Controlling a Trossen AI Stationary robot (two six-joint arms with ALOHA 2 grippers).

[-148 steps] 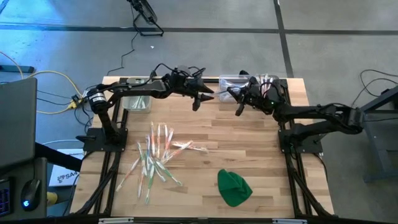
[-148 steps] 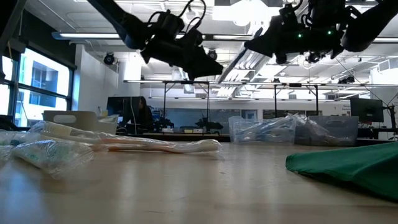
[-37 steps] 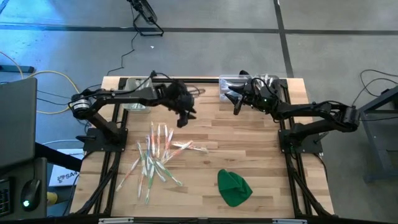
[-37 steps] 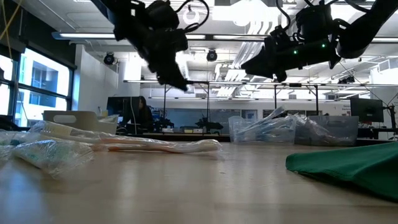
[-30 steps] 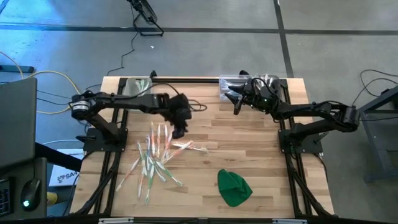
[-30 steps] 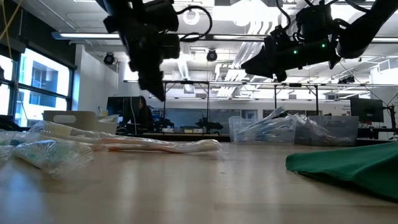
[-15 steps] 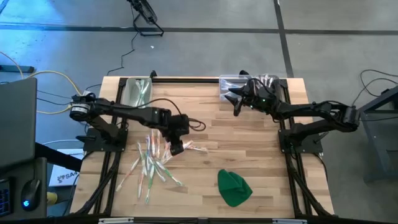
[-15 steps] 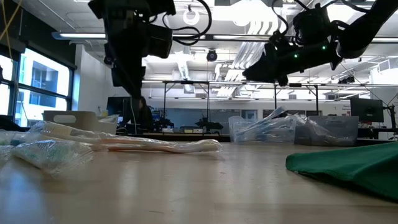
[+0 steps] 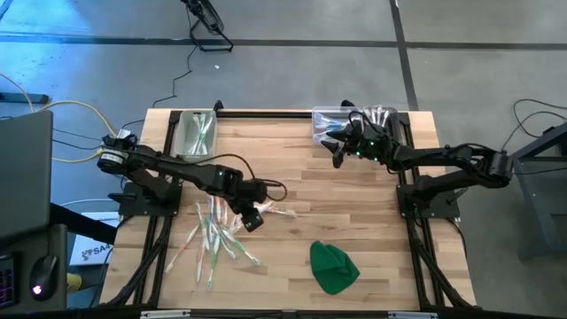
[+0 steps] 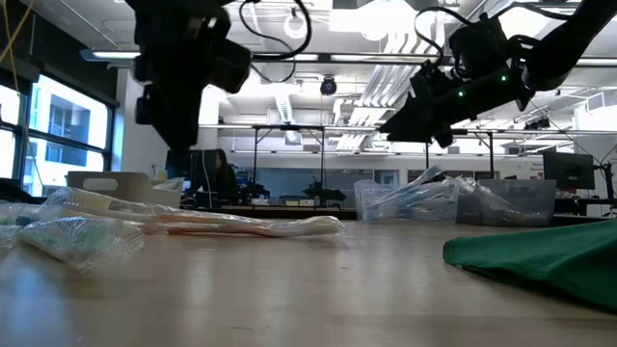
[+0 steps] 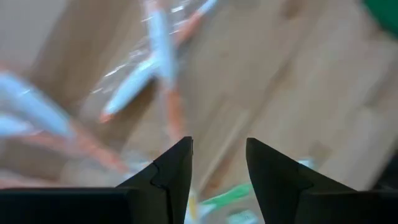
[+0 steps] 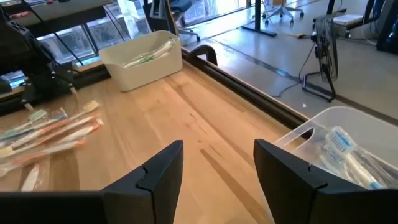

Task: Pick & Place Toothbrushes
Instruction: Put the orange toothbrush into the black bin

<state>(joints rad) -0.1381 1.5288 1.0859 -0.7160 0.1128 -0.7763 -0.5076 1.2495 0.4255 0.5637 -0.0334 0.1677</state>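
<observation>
Pale toothbrushes (image 9: 217,229) fanned lengthwise, left pincer (image 9: 252,219) above

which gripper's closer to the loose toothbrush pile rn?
Left. The left gripper is open and sits right over the toothbrush pile, at its right edge. The right gripper is open too, up at the table's far edge beside the clear bin.

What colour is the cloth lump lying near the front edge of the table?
The cloth lump is plain green, best seen in the high view.
</observation>
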